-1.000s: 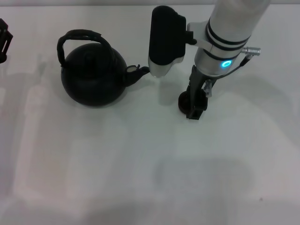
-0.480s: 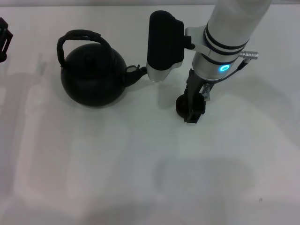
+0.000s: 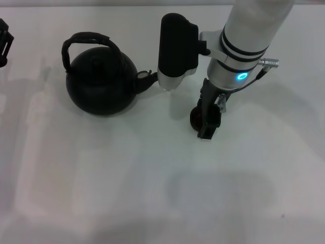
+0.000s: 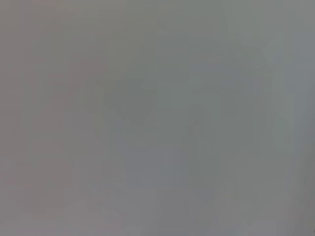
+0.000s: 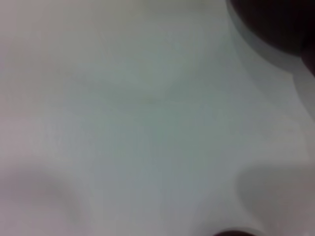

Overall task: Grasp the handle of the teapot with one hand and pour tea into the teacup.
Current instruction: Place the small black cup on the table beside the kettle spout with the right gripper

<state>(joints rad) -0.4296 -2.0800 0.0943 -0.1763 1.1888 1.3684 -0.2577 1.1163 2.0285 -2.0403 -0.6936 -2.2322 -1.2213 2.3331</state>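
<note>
Teapot: sits upper left of centre in the head view, upright on the white table, lid on, spout pointing right. Its handle arches over the top, free of any contact.

Teacup: lies right of centre, well apart from the teapot body, partly hidden behind the right gripper. Only its left rim shows.

Right gripper: low at the table, at the teacup. The fingers appear to straddle or pinch the cup, but whether they are pressed onto it cannot be told. The right wrist view shows only bare table, dark edges in its upper right corner and a dark rim at the bottom edge.

Left gripper: a sliver at the far left edge of the head view, parked away from the work; its finger state cannot be told. The left wrist view shows nothing usable.

Assessment of handling: the teapot looks heavy and rigid, heavier if filled. The wrapped, rough handle should give good friction. Best hold is judged to be the crown of the arch, so the pot hangs level and tips predictably. The teacup looks small, light and easily knocked over.
</note>
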